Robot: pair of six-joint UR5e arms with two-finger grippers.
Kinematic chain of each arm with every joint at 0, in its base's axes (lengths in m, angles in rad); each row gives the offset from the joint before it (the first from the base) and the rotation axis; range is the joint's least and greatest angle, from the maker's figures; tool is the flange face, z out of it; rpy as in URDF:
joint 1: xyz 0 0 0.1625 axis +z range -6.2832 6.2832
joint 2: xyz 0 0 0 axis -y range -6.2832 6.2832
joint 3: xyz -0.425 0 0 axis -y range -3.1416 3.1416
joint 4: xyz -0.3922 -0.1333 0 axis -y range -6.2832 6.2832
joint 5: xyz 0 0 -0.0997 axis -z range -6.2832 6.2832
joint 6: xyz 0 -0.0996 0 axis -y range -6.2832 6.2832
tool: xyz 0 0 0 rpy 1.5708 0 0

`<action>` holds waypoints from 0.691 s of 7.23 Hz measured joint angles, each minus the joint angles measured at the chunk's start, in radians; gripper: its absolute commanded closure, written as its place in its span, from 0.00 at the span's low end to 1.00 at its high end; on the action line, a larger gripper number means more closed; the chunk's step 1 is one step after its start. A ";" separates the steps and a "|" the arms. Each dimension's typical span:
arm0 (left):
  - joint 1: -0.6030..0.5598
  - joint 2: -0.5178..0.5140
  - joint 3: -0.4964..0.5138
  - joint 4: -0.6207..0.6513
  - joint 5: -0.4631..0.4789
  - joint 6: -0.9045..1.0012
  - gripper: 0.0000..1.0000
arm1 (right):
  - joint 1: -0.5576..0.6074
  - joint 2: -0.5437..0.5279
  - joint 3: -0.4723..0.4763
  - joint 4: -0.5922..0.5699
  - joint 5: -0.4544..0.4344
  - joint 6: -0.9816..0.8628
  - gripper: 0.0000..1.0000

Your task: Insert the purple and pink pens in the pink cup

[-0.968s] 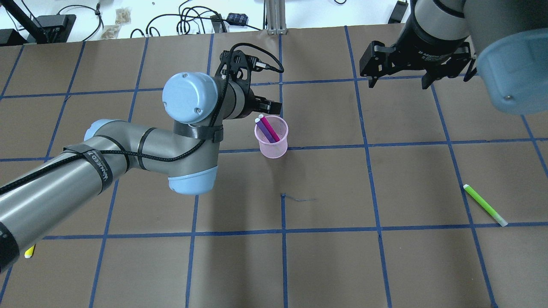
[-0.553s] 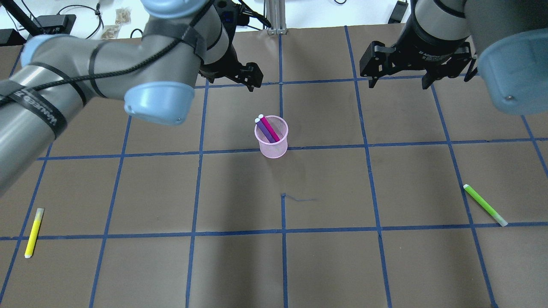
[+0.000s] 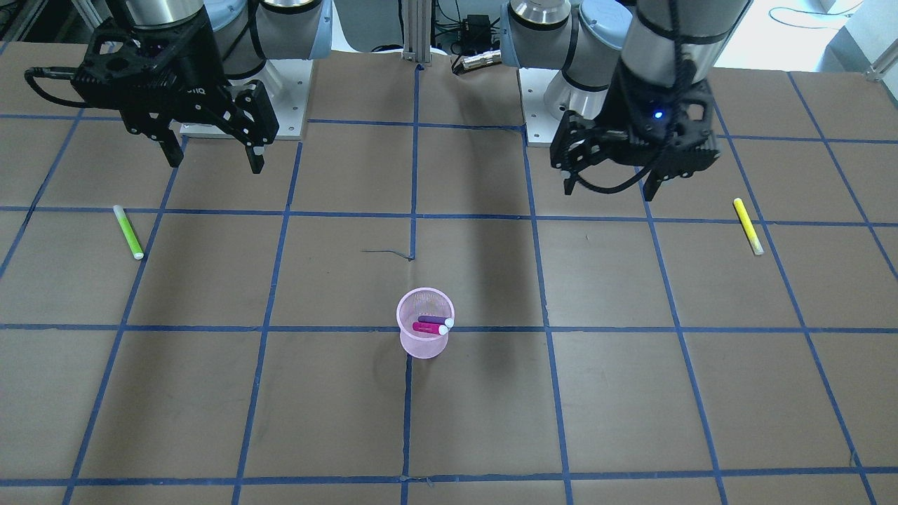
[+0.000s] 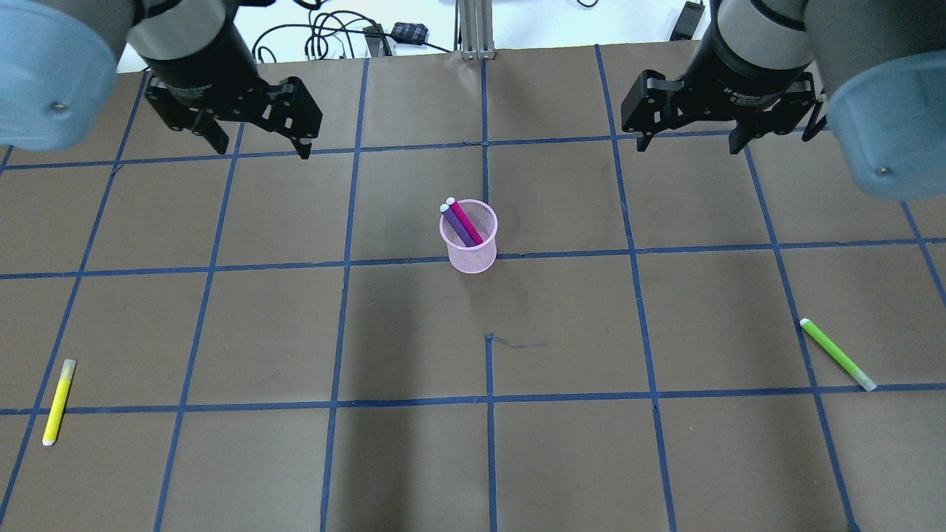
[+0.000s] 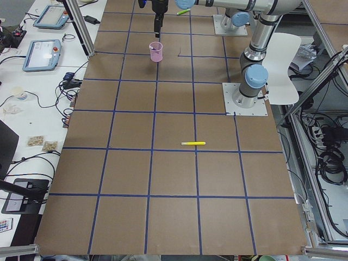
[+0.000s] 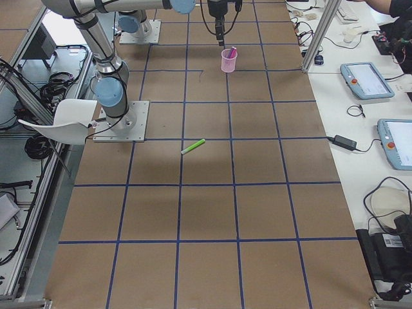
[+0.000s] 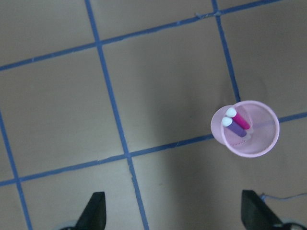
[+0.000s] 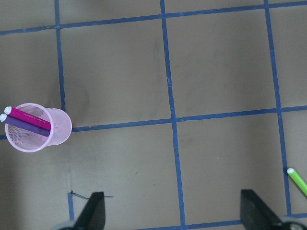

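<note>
The slim purple pen (image 4: 460,227) and slim pink pen (image 4: 468,222) both lean inside the round pink mesh cup (image 4: 473,260) mid-way across the brown counter (image 4: 569,458), so the task looks complete; left and right jaws hang wide open, empty.

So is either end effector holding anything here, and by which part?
Nothing is held. The left end effector and right end effector are open and empty; the purple pen and pink pen sit in the cup.
</note>
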 measured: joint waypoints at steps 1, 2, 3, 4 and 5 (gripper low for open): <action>0.032 0.015 0.001 -0.011 -0.025 0.000 0.00 | 0.000 0.000 0.000 0.000 0.000 -0.001 0.00; 0.044 0.017 0.000 -0.017 -0.025 0.001 0.00 | 0.000 0.000 0.000 0.001 0.000 -0.001 0.00; 0.049 0.015 0.004 -0.019 -0.016 0.020 0.00 | 0.000 0.000 0.000 0.002 0.000 -0.001 0.00; 0.053 0.013 0.011 -0.020 -0.011 0.053 0.00 | 0.000 0.000 0.000 0.003 0.001 -0.001 0.00; 0.053 0.010 0.016 -0.021 0.000 0.071 0.00 | 0.000 0.000 0.000 0.003 0.001 -0.001 0.00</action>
